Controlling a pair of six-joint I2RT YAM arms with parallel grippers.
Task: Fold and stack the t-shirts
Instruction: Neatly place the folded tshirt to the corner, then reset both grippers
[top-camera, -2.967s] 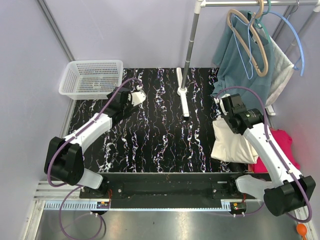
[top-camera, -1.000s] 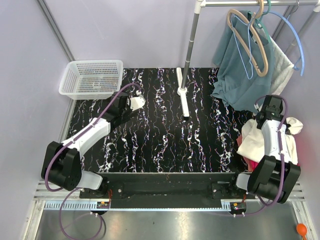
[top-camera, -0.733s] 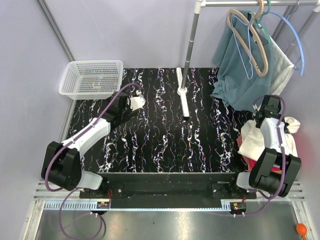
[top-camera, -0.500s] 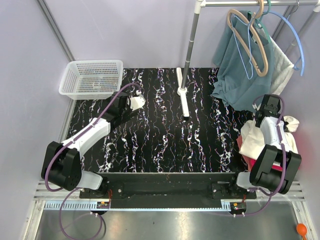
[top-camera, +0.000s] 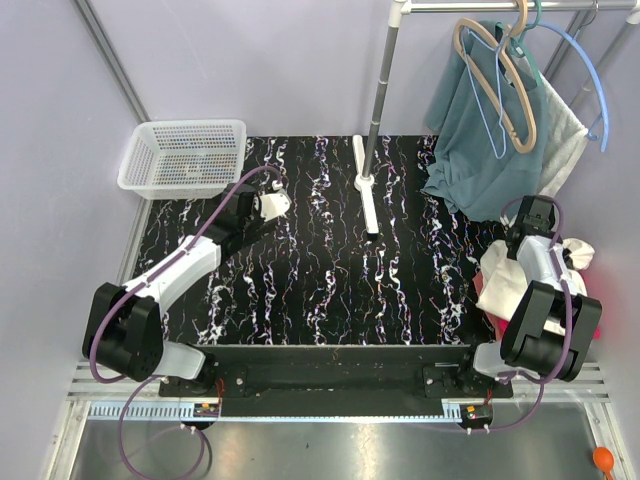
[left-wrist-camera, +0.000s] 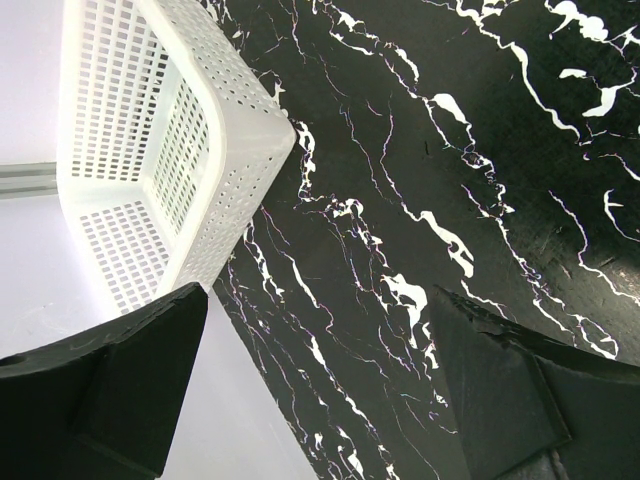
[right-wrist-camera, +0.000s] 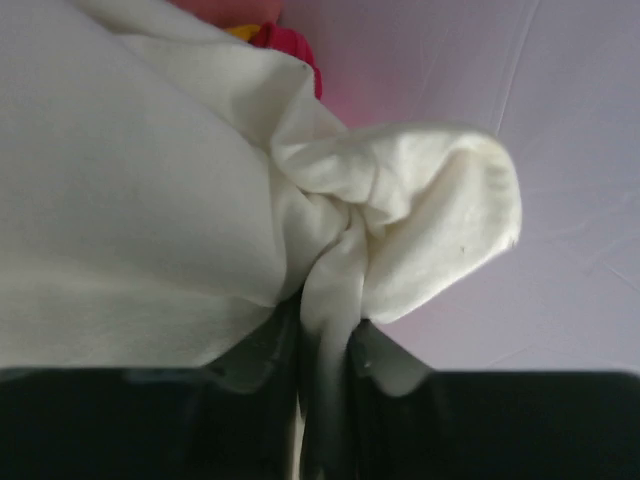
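Note:
The cream t-shirt (top-camera: 498, 282) lies bunched at the table's right edge, on top of a magenta t-shirt (top-camera: 599, 296). My right gripper (top-camera: 562, 250) is over that pile. In the right wrist view a narrow fold of the cream t-shirt (right-wrist-camera: 150, 200) runs between the two fingers of my right gripper (right-wrist-camera: 326, 345), pinched there. A bit of the magenta t-shirt (right-wrist-camera: 296, 44) shows behind it. My left gripper (top-camera: 275, 204) hovers over the table's back left, open and empty (left-wrist-camera: 320, 400).
A white mesh basket (top-camera: 185, 156) stands at the back left corner, close to the left gripper (left-wrist-camera: 215, 150). A rack pole (top-camera: 378, 110) rises from its foot (top-camera: 367, 196) at the back centre. A teal garment (top-camera: 480, 140) and hangers hang at the back right.
My right arm has swung the cream t-shirt from the table's right side out to the far right, onto the magenta one. In the last second it shifted only slightly. The left arm barely moved.

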